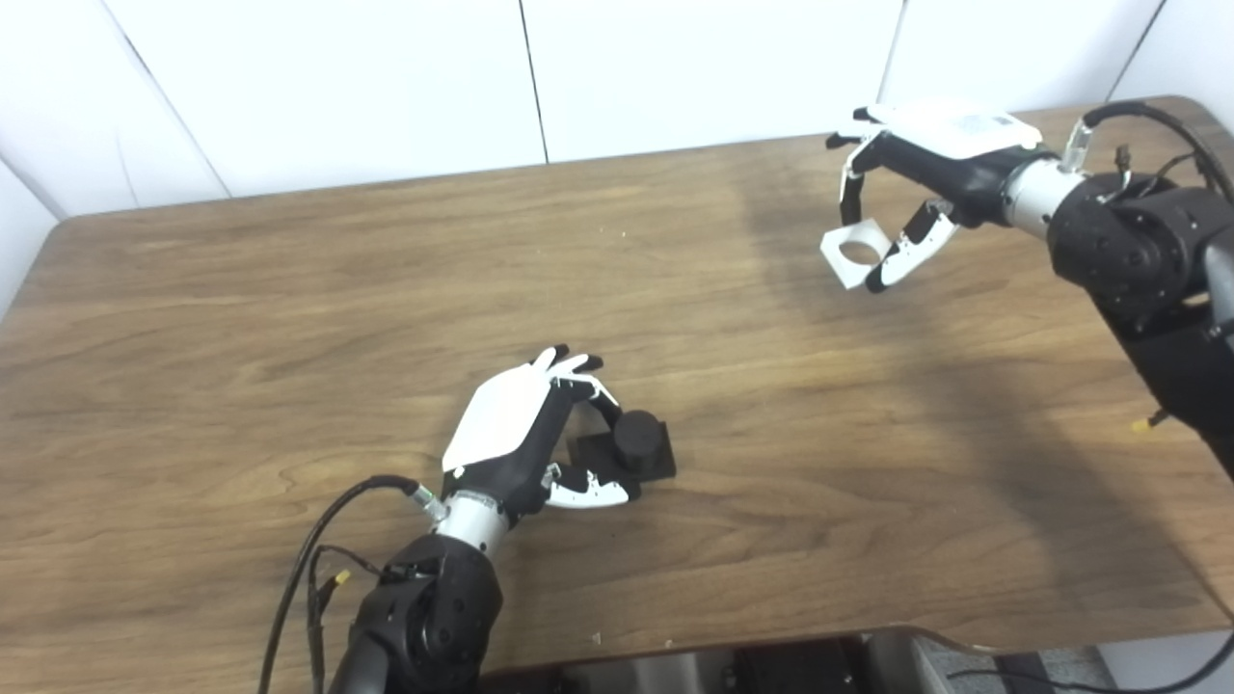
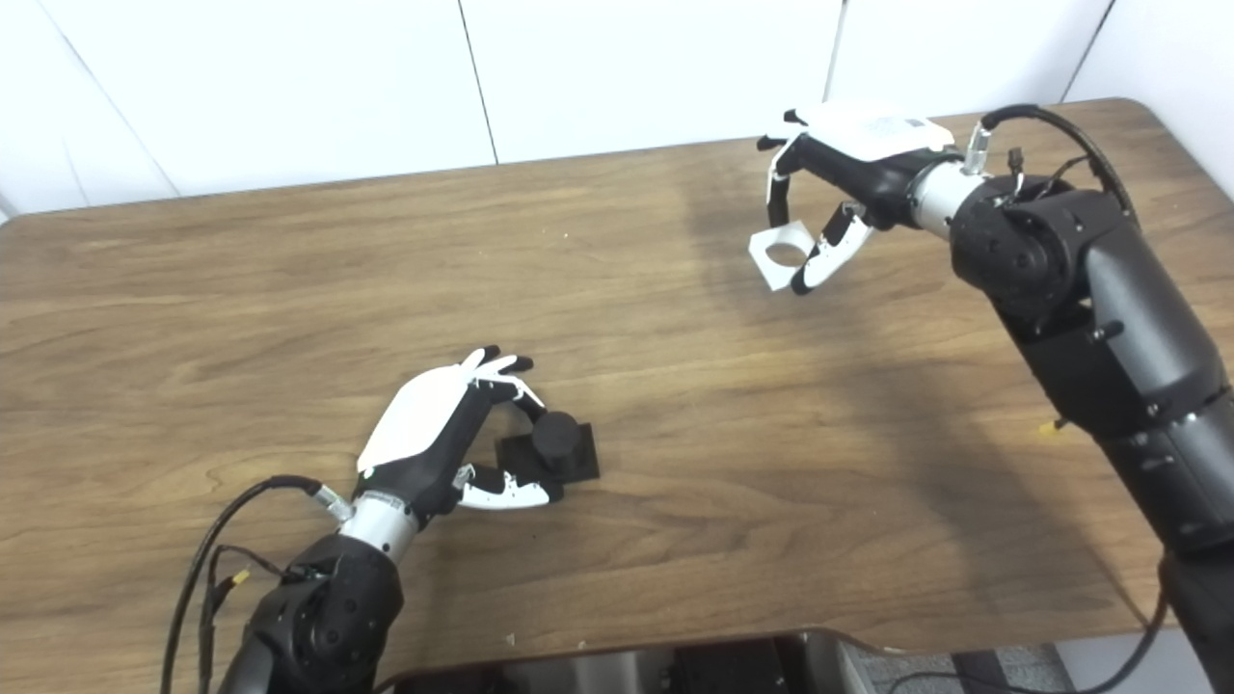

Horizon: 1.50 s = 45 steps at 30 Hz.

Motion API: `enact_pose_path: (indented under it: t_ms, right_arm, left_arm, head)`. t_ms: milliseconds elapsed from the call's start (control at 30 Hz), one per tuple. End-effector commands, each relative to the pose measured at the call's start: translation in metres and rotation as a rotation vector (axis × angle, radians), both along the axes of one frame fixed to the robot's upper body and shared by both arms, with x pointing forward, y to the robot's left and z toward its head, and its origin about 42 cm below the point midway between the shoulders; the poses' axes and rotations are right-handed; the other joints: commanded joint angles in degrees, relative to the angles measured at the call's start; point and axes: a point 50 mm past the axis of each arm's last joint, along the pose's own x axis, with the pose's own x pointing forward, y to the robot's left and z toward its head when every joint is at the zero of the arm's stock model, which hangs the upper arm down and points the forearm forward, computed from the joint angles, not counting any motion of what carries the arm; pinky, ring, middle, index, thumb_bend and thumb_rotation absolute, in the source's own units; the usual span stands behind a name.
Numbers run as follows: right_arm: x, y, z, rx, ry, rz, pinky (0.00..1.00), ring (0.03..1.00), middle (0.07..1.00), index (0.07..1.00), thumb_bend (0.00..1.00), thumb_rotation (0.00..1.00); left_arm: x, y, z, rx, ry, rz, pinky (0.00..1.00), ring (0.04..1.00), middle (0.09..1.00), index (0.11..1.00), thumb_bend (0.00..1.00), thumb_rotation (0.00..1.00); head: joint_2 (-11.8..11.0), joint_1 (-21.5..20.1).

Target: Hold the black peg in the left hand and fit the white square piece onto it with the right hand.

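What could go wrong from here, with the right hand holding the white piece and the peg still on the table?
1. The right hand pinches the white square piece only near one edge, tilted; it may slip or rotate during the carry.
2. The left hand is curled around the black peg, but its grip looks loose; the peg could shift under pressing.
3. Hole and peg are far apart, so misalignment seems likely.

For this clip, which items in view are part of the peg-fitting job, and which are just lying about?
Part of the job:
- black round peg on its square black base, fingers of the left hand around it
- white square piece with a round hole, pinched in the right hand

Just there:
- brown wooden table
- small yellow bit near the right arm
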Motion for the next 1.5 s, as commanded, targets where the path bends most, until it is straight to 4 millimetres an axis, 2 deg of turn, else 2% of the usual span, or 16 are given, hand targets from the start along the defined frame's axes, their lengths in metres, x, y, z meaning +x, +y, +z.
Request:
enact_pose_path:
  t_ms: [0, 200, 467, 833, 1167, 1467]
  right_arm:
    - [-0.006, 0.011, 0.032, 0.021, -0.084, 0.04, 0.99, 1.0, 0.909, 0.492, 0.52, 0.15]
    - [-0.029, 0.038, 0.038, 0.039, -0.075, 0.15, 0.98, 1.0, 0.901, 0.492, 0.52, 0.15]
    - [-0.057, 0.064, 0.043, 0.052, -0.069, 0.237, 0.99, 1.0, 0.904, 0.491, 0.52, 0.15]
    - [-0.068, 0.098, 0.044, 0.081, -0.088, 0.339, 0.99, 1.0, 0.894, 0.491, 0.52, 0.15]
    - [-0.079, 0.11, 0.03, 0.09, -0.056, 0.374, 0.97, 1.0, 0.896, 0.491, 0.52, 0.14]
    - [-0.081, 0.122, 0.014, 0.085, -0.027, 0.398, 0.99, 1.0, 0.901, 0.491, 0.52, 0.14]
  left_arm:
    - [0.005, -0.002, 0.004, 0.018, -0.029, -0.008, 0.98, 0.994, 0.905, 0.49, 0.51, 0.08]
    - [0.004, -0.003, 0.005, 0.028, -0.024, -0.023, 0.98, 0.995, 0.909, 0.491, 0.5, 0.09]
    - [0.003, -0.004, 0.006, 0.022, -0.025, -0.012, 0.99, 0.995, 0.905, 0.49, 0.51, 0.08]
    - [0.004, -0.007, 0.005, 0.021, -0.014, -0.025, 0.99, 1.0, 0.91, 0.492, 0.5, 0.08]
    - [0.004, -0.008, 0.005, 0.017, -0.011, -0.023, 0.99, 1.0, 0.912, 0.492, 0.5, 0.08]
    - [0.004, -0.01, 0.008, 0.014, -0.014, -0.03, 0.99, 0.997, 0.91, 0.492, 0.5, 0.08]
  head:
    - [0.2, -0.28]
    - [0.41, 0.16]
    - [0.47, 0.02]
    - [0.69, -0.43]
    - [0.71, -0.32]
    - [0.82, -0.12]
